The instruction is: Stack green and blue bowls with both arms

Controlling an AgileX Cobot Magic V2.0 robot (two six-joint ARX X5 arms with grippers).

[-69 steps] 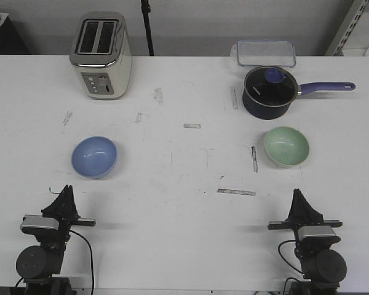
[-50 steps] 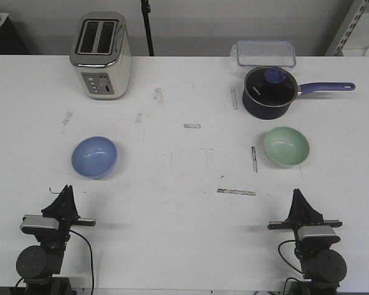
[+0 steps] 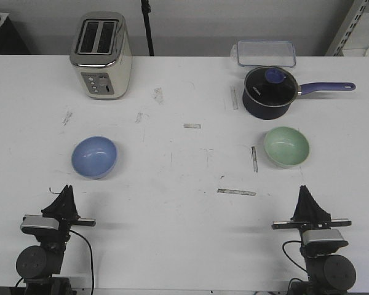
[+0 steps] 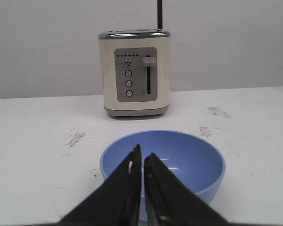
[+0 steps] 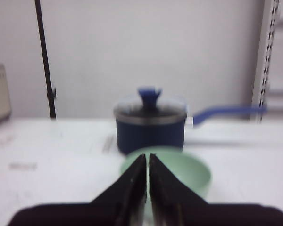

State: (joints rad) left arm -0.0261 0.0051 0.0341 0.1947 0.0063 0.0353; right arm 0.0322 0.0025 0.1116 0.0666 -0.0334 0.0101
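Both jaws are closed to a thin slit and hold nothing. Left gripper (image 3: 65, 195) sits at the near left edge of the table (image 3: 184, 233); right gripper (image 3: 307, 198) sits at the near right edge. Each points straight away from the robot, toward the bowl ahead of it.

Blue bowl (image 3: 95, 157) stands upright, mouth up, on the left half of the table, ahead of the left gripper and apart from it. Green bowl (image 3: 286, 146) stands upright, mouth up, on the right half, ahead of the right gripper and apart from it. Both bowls are round, with no long axis; they lie well apart from each other.

Front view shows the toaster (image 3: 101, 55) at the far left, the saucepan (image 3: 270, 91) just beyond the green bowl with its handle (image 3: 329, 87) pointing right, and a clear container (image 3: 266, 53) behind the saucepan.

Left wrist view shows the toaster controls (image 4: 136, 74) facing the gripper and the blue bowl's inside. Right wrist view is blurred; it shows the saucepan's lid knob (image 5: 149, 92) side-on directly behind the green bowl.
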